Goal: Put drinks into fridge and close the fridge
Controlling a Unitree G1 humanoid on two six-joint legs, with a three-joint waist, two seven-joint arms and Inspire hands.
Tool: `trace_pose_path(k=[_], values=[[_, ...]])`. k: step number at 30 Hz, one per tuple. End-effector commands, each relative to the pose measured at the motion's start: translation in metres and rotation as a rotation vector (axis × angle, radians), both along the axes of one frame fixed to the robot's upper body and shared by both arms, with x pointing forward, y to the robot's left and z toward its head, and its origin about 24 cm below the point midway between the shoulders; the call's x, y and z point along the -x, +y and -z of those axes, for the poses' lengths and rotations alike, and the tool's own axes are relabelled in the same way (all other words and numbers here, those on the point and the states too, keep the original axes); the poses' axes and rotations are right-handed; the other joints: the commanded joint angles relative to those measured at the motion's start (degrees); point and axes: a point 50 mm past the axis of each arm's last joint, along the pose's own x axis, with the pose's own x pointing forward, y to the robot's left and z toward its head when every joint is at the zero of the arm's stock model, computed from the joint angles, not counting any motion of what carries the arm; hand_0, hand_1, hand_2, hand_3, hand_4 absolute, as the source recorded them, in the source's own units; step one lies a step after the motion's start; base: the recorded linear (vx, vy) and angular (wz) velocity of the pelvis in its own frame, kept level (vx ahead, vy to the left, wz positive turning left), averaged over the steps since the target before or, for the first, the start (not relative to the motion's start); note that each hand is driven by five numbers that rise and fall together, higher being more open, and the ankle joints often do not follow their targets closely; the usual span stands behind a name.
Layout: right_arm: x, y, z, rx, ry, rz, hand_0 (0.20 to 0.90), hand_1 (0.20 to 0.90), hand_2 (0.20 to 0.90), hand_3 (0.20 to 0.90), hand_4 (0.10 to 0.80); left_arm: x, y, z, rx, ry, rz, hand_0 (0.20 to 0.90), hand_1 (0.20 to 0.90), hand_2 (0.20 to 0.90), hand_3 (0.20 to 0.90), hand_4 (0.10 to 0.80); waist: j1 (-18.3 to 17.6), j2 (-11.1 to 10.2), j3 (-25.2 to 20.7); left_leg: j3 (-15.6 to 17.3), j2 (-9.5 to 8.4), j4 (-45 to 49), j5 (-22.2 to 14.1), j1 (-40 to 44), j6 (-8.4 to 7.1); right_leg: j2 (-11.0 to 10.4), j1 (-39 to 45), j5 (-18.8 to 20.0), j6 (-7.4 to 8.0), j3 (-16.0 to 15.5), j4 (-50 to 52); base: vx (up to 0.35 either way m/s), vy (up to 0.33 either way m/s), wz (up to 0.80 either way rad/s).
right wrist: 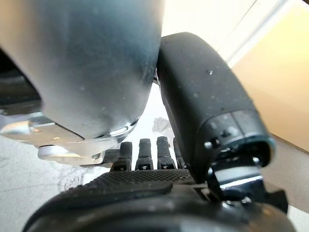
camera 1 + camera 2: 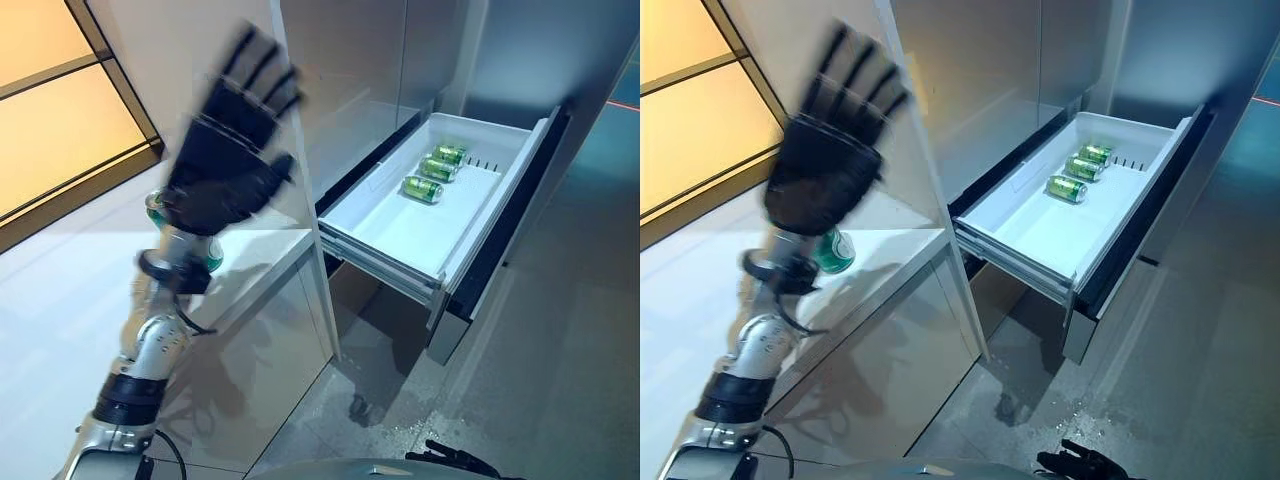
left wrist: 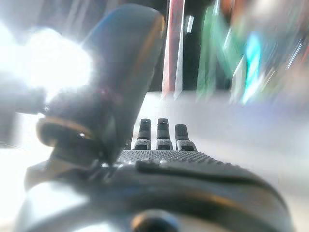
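Observation:
A green drink can (image 2: 832, 250) stands on the white counter (image 2: 700, 290), partly hidden behind my left wrist. My left hand (image 2: 225, 160) is raised above the can with its fingers straight and spread, holding nothing. The white fridge drawer (image 2: 380, 250) is pulled out to the right, and three green cans (image 2: 423, 189) lie in a row at its far end. My right hand (image 2: 1080, 462) hangs low over the floor at the bottom edge; in its wrist view the right hand (image 1: 145, 193) has relaxed fingers and nothing in it.
The counter's front panel (image 2: 270, 350) drops to a grey floor (image 2: 540, 380). Tall grey cabinet fronts (image 2: 350, 70) rise behind the drawer. An orange-lit window (image 2: 50, 110) lies at the far left.

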Motion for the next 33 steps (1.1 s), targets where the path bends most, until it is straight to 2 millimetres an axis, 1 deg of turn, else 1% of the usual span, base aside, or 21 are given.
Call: trace_pose_path(k=[1, 3, 6, 10, 13, 15, 21, 22, 27, 33], values=[[0.009, 0.025, 0.008, -0.062, 0.033, -0.032, 0.9, 0.9, 0.9, 0.9, 0.8, 0.022, 0.015, -0.062, -0.004, -0.342, -0.272, 0.9, 0.9, 0.9, 0.9, 0.8, 1.1, -2.98, -2.64, 0.6, -5.78, 0.59, -7.86, 0.1, 5.52, 1.32, -2.32, -5.79, 1.55, 4.83, 4.85, 0.026, -0.01, 0.04], [0.008, 0.026, 0.008, -0.064, 0.038, -0.045, 0.9, 0.9, 0.9, 0.9, 0.8, 0.024, 0.023, -0.072, -0.009, -0.355, -0.416, 0.9, 0.9, 0.9, 0.9, 0.8, 1.33, -3.04, -3.08, 0.47, -5.7, 0.46, -7.71, 0.04, 5.35, 1.56, -2.28, -6.07, 1.3, 4.74, 4.86, 0.027, -0.013, 0.05], [0.007, 0.028, 0.008, -0.063, 0.04, -0.054, 0.9, 0.9, 0.9, 0.9, 0.8, 0.022, 0.027, -0.076, -0.007, -0.328, -0.479, 0.9, 0.9, 0.9, 0.9, 0.8, 1.49, -3.02, -3.26, 0.44, -5.61, 0.41, -7.57, 0.02, 5.25, 1.69, -2.25, -6.26, 1.11, 4.67, 4.97, 0.007, -0.003, 0.01], [0.002, 0.028, 0.008, -0.062, 0.043, -0.073, 0.9, 0.9, 0.9, 0.9, 0.8, 0.012, 0.035, -0.074, -0.007, -0.229, -0.566, 0.9, 0.9, 0.9, 0.9, 0.8, 1.79, -2.93, -3.3, 0.39, -5.52, 0.46, -7.38, -0.06, 5.09, 1.87, -2.28, -6.6, 0.87, 4.65, 5.34, 0.0, 0.0, 0.0], [0.0, 0.029, 0.008, -0.06, 0.045, -0.079, 0.9, 0.9, 0.9, 0.9, 0.8, 0.005, 0.041, -0.066, -0.012, -0.131, -0.605, 0.9, 0.9, 0.9, 0.9, 0.8, 2.06, -2.83, -3.08, 0.3, -5.49, 0.56, -7.24, -0.06, 5.01, 1.92, -2.18, -6.83, 0.78, 4.56, 5.68, 0.0, 0.0, 0.0], [-0.002, 0.028, 0.007, -0.058, 0.048, -0.08, 0.9, 0.9, 0.9, 0.9, 0.8, -0.001, 0.046, -0.056, -0.025, -0.059, -0.652, 0.9, 0.9, 0.9, 0.9, 0.8, 2.26, -2.76, -2.9, 0.17, -5.49, 0.67, -7.09, -0.06, 4.92, 1.92, -2.1, -6.93, 0.74, 4.41, 5.91, 0.0, 0.0, 0.0], [-0.004, 0.026, 0.007, -0.053, 0.051, -0.084, 0.9, 0.9, 0.9, 0.9, 0.8, -0.01, 0.056, -0.038, -0.062, 0.063, -0.71, 0.9, 0.9, 0.9, 0.9, 0.8, 2.6, -2.66, -2.58, 0.23, -5.38, 0.84, -6.81, -0.07, 4.65, 1.84, -1.9, -7.06, 0.78, 4.04, 6.22, 0.0, 0.0, 0.0], [-0.005, 0.025, 0.007, -0.052, 0.051, -0.083, 0.9, 0.9, 0.9, 0.9, 0.8, -0.014, 0.058, -0.032, -0.051, 0.114, -0.68, 0.9, 0.9, 0.9, 0.9, 0.8, 2.67, -2.66, -2.54, 0.2, -5.36, 0.84, -6.76, -0.06, 4.57, 1.81, -1.86, -7.02, 0.84, 3.97, 6.21, 0.0, 0.0, 0.0], [-0.008, 0.024, 0.006, -0.051, 0.049, -0.082, 0.9, 0.9, 0.9, 0.9, 0.8, -0.019, 0.059, -0.014, -0.031, 0.212, -0.611, 0.9, 0.9, 0.9, 0.9, 0.8, 2.81, -2.67, -2.26, 0.27, -5.35, 1.04, -6.66, -0.07, 4.45, 1.71, -1.72, -7.05, 0.91, 3.88, 6.33, 0.0, 0.0, 0.0], [-0.01, 0.022, 0.005, -0.047, 0.047, -0.083, 0.9, 0.9, 0.9, 0.9, 0.8, -0.025, 0.056, 0.009, -0.051, 0.321, -0.603, 0.9, 0.9, 0.9, 0.9, 0.8, 2.82, -2.69, -1.89, 0.35, -5.36, 1.18, -6.67, 0.07, 4.41, 1.63, -1.61, -7.04, 1.02, 3.85, 6.48, -0.001, 0.002, 0.01]])
